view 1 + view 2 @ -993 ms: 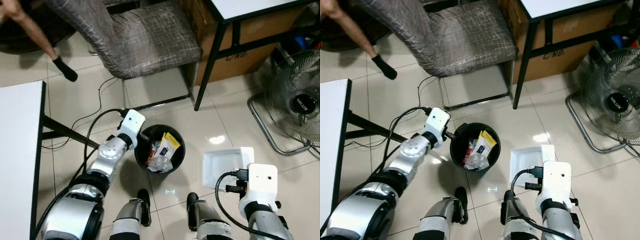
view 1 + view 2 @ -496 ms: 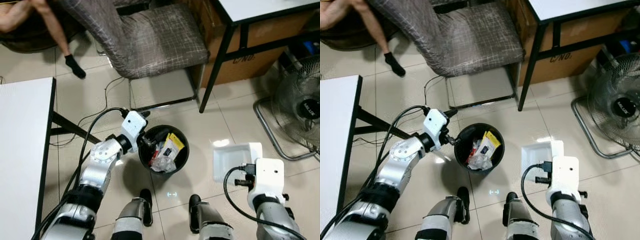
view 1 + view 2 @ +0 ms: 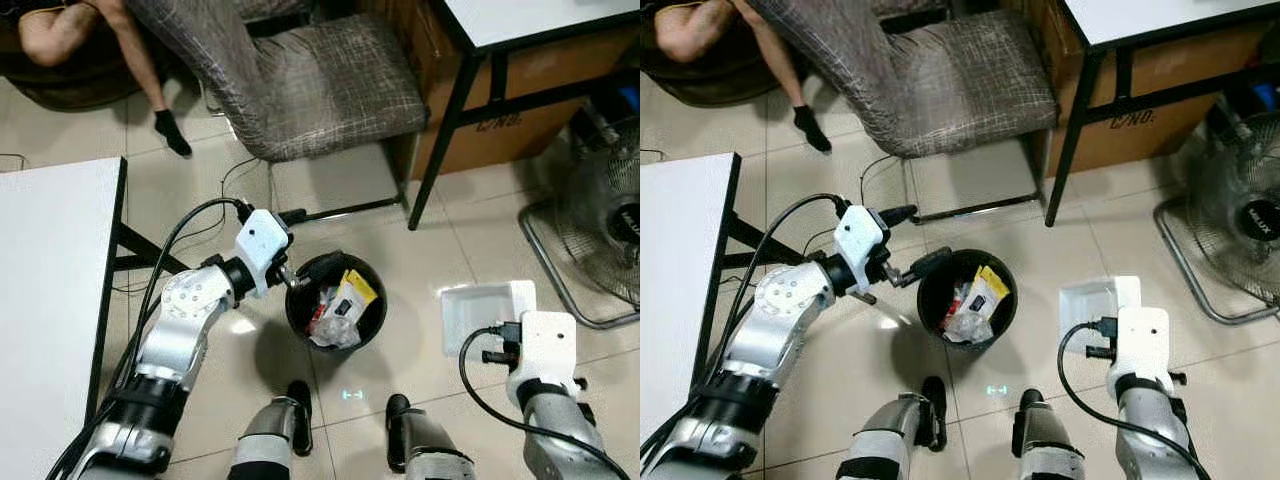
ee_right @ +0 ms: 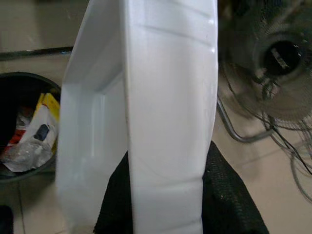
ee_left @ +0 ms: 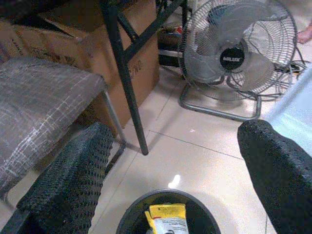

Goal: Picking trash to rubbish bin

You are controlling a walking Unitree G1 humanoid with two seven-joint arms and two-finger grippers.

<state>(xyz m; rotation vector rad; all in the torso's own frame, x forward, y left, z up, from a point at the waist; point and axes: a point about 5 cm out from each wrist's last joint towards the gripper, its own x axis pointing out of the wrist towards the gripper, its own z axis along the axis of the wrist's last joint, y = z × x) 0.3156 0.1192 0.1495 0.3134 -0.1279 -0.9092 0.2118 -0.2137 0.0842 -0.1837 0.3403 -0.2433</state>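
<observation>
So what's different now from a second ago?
The left gripper has risen, and is still by the bin's rim, fingers open and empty. The right gripper keeps hold of the white tray. The trash lies in the bin as before. The view also shifted because the camera moved.
</observation>
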